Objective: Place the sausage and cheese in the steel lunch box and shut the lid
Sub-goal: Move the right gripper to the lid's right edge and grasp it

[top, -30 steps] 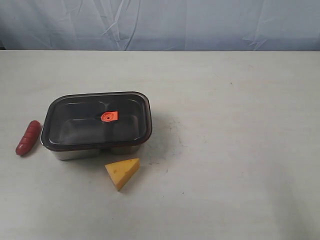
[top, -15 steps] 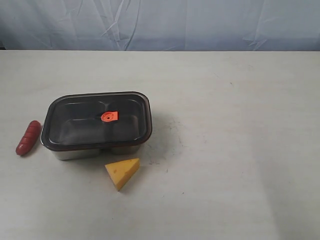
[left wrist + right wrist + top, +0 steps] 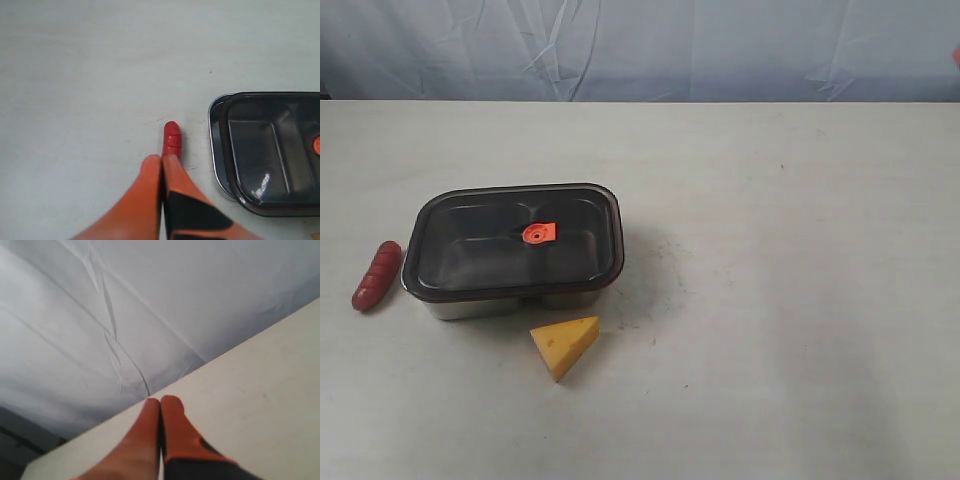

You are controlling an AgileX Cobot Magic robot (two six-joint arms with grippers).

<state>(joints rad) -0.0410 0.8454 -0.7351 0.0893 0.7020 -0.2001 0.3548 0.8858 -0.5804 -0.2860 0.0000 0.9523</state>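
Lid seated; its removal judged first. Left gripper, sausage just ahead, and right gripper both pressed together, empty.

No text, brand, number or sign can be read in any of the views. The orange tab at the middle of the lid carries a small round mark, too small to make out as writing.
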